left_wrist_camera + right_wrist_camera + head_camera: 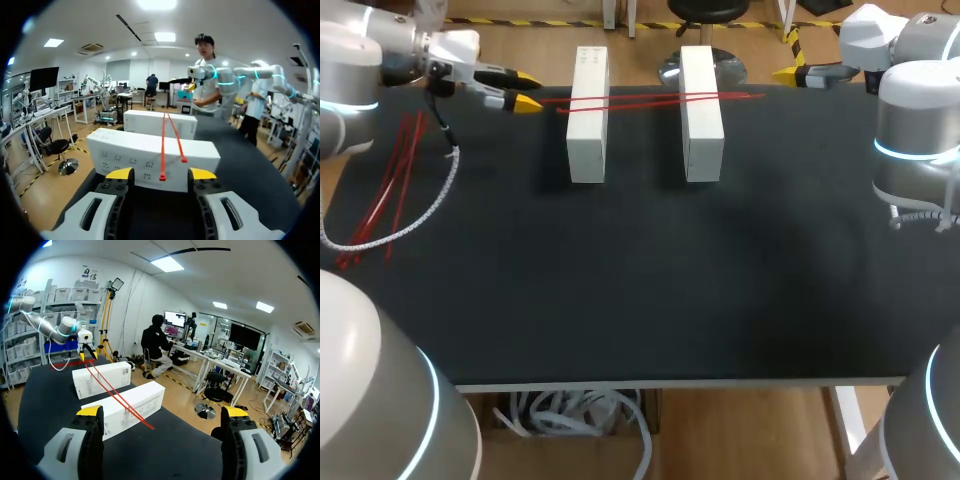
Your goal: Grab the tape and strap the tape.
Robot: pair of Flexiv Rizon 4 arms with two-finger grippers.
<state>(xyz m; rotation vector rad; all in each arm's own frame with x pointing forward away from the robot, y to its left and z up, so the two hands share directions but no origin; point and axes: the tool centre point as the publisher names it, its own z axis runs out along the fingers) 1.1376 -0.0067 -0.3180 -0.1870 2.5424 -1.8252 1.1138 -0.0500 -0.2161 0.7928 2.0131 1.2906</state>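
Red and thin, the tape [650, 99] lies draped across two white blocks [588, 115] at the far side of the desk [640, 280], likely light and fairly stiff, so I would pinch its overhanging ends, where my left fingers [527, 103] and right fingers [786, 72] both stand open, gripping nothing.

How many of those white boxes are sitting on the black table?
2. The left white box and the right white box stand side by side, apart, near the far edge of the table. Red straps lie across both tops. None seems hidden.
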